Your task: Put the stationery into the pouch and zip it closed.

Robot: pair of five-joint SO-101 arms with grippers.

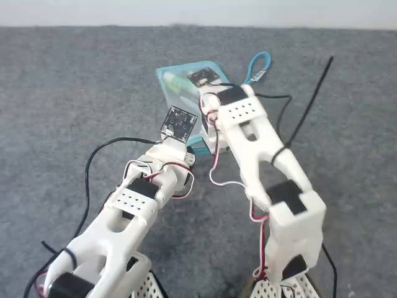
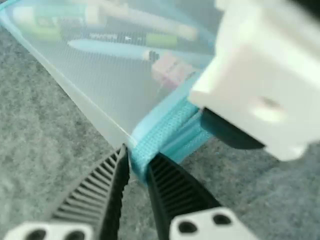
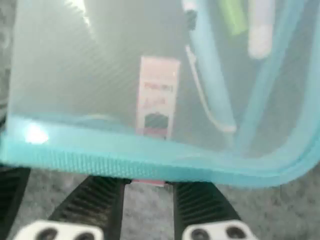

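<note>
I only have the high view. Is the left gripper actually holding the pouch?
Observer: Yes. The left gripper is pinched on the zipper edge at a corner of the pouch.
Operator: And the right one?
Observer: The right gripper is nearly shut, its tips right at the zipper edge.
Operator: Is the stationery in?
Observer: Through the clear side, a blue pen and a pink eraser lie inside.
</note>
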